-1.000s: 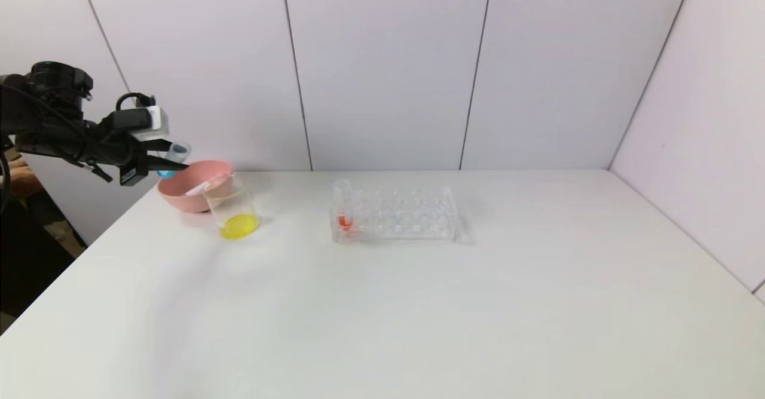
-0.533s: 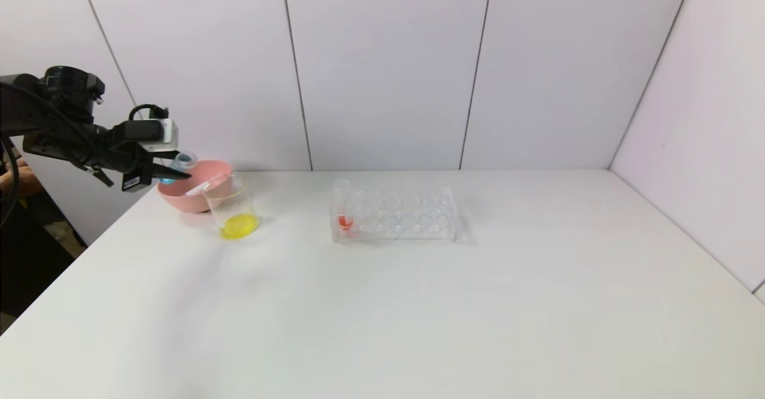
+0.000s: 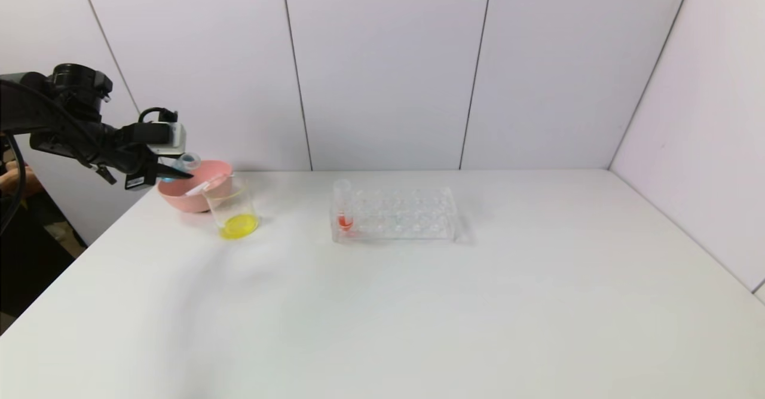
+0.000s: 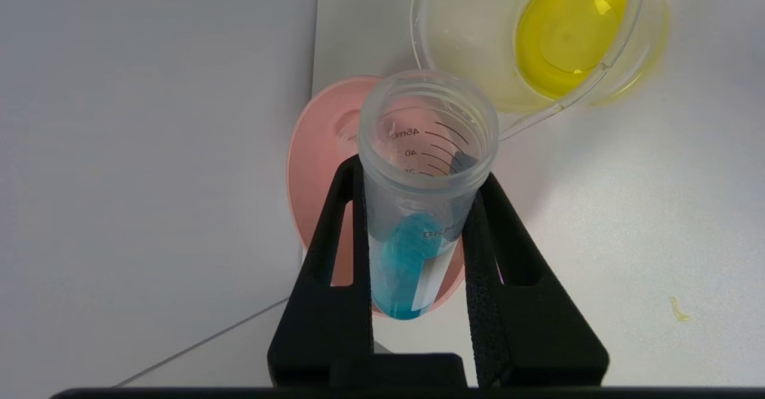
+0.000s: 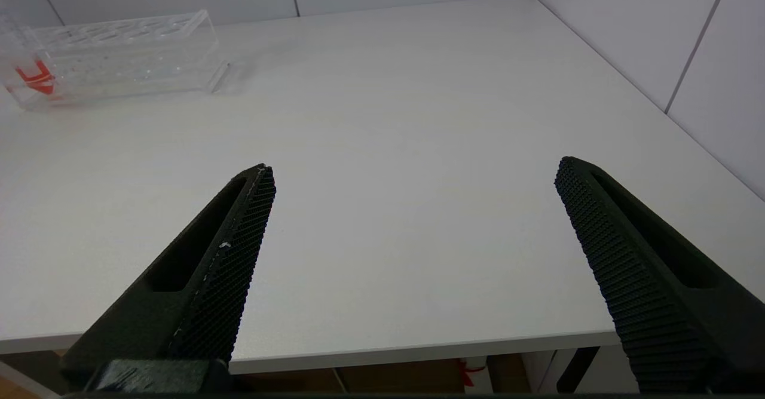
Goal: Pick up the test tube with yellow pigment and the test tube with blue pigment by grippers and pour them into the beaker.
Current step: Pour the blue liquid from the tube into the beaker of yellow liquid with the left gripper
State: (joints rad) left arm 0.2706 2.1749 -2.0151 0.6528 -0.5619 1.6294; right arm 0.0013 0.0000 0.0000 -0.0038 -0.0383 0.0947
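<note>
My left gripper (image 3: pixel 172 175) is shut on the test tube with blue pigment (image 3: pixel 181 165). It holds the tube tilted over the left rim of the pink bowl (image 3: pixel 179 199), left of the beaker (image 3: pixel 236 211). In the left wrist view the fingers (image 4: pixel 343 220) clamp the tube (image 4: pixel 412 249) below its open mouth, and the blue liquid sits at its tip. The beaker (image 4: pixel 466 34) holds yellow liquid. No tube with yellow liquid shows; a pale tube (image 3: pixel 206 185) lies in the bowl. My right gripper (image 5: pixel 415 169) is open and empty over the table's near edge.
A clear tube rack (image 3: pixel 397 214) stands mid-table with a red-tipped tube (image 3: pixel 343 211) at its left end; the rack also shows in the right wrist view (image 5: pixel 125 52). A small yellow drip (image 4: pixel 675 309) lies on the table near the beaker. White walls close off the back and right.
My left gripper has barely moved, still holding the blue tube over the pink bowl's rim. Nothing else has moved.
</note>
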